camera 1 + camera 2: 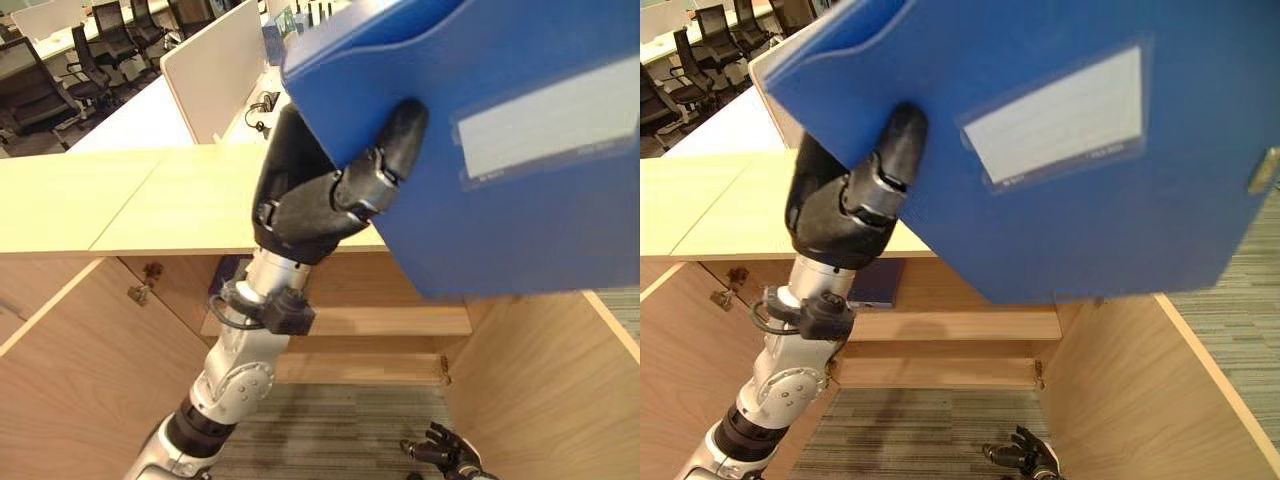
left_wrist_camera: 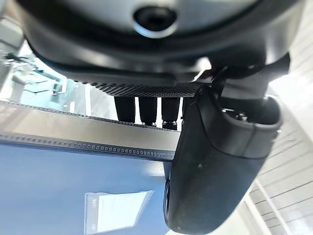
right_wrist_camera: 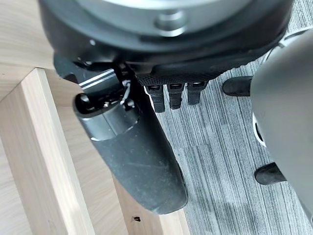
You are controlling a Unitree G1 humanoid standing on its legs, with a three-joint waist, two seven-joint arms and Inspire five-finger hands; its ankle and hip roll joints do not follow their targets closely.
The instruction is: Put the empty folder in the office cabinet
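Note:
A blue folder [image 1: 520,200] with a clear label pocket is held high, close to the head camera, above the wooden office cabinet [image 1: 150,200]. My left hand [image 1: 320,200] is shut on its left edge. The thumb [image 2: 210,166] presses the labelled face, and the fingers [image 2: 146,110] reach over the folder's [image 2: 58,186] edge to its far side. Both cabinet doors stand open, showing an inner shelf [image 1: 340,320]. My right hand [image 1: 440,452] hangs low near the carpet by the right door, open and holding nothing; its thumb [image 3: 132,156] is extended.
The left door [image 1: 80,380] and right door [image 1: 550,390] swing out toward me on either side. A dark blue item [image 1: 875,285] lies inside on the shelf at the left. Beyond the cabinet are white desk partitions [image 1: 215,65] and black chairs [image 1: 95,50].

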